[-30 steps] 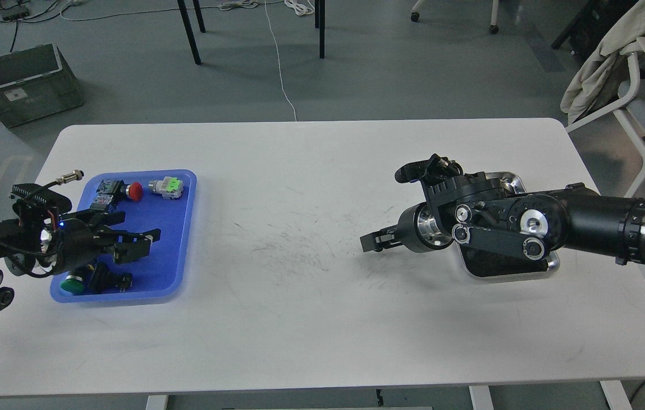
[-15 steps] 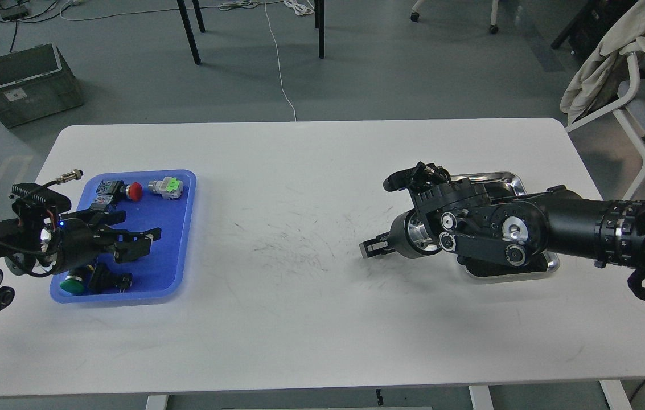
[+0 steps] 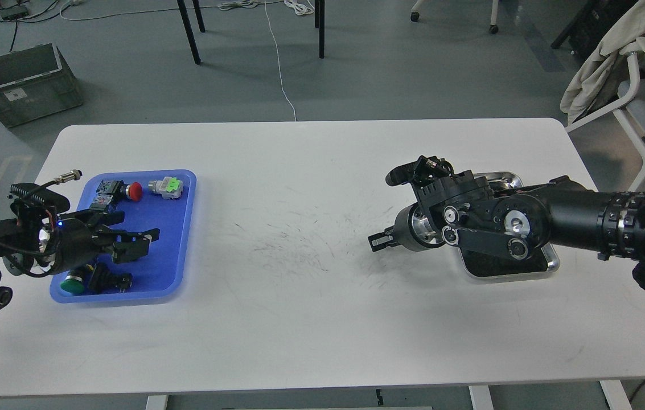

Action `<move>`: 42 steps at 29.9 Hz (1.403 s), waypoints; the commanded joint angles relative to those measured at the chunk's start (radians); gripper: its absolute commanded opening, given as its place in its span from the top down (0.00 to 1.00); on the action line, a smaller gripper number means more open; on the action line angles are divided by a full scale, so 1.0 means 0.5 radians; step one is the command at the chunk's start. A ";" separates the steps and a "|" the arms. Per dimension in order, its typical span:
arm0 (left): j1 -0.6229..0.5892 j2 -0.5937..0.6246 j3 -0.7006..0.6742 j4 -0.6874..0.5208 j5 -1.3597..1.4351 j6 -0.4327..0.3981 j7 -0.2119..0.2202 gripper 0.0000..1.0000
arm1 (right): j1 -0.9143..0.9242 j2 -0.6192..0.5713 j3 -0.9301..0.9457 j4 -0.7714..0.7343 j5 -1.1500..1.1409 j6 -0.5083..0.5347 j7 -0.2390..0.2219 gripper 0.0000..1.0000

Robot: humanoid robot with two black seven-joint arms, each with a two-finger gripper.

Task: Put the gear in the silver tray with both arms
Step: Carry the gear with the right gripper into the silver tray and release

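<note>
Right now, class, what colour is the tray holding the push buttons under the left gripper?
Blue, seen in the head view: the plastic tray under the left gripper.

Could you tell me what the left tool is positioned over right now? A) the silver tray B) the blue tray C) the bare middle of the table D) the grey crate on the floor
B: the left tool is over the blue tray, among the small parts lying there, far from the silver tray.
</note>
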 commanded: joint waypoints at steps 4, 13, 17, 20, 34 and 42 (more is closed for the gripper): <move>0.000 -0.003 -0.005 0.000 -0.003 0.000 0.000 0.08 | 0.040 -0.026 -0.009 0.022 0.000 0.006 0.001 0.99; 0.000 -0.003 -0.011 -0.003 -0.003 0.003 -0.031 0.08 | 0.169 -0.243 -0.006 0.141 0.010 0.006 0.001 0.99; 0.000 -0.006 -0.008 -0.027 -0.003 0.009 -0.028 0.08 | 0.255 -0.501 -0.006 0.267 0.007 0.006 0.008 0.99; 0.003 -0.003 0.004 -0.055 0.003 0.018 -0.022 0.08 | 0.282 -0.691 -0.003 0.323 0.000 0.006 0.014 0.99; 0.034 -0.003 0.032 -0.012 0.184 0.015 -0.009 0.11 | 0.197 -1.035 0.004 0.304 -0.226 -0.058 0.032 0.99; 0.037 -0.024 0.032 0.055 0.187 0.012 -0.012 0.11 | 0.132 -1.035 0.007 0.274 -0.322 -0.101 0.032 0.99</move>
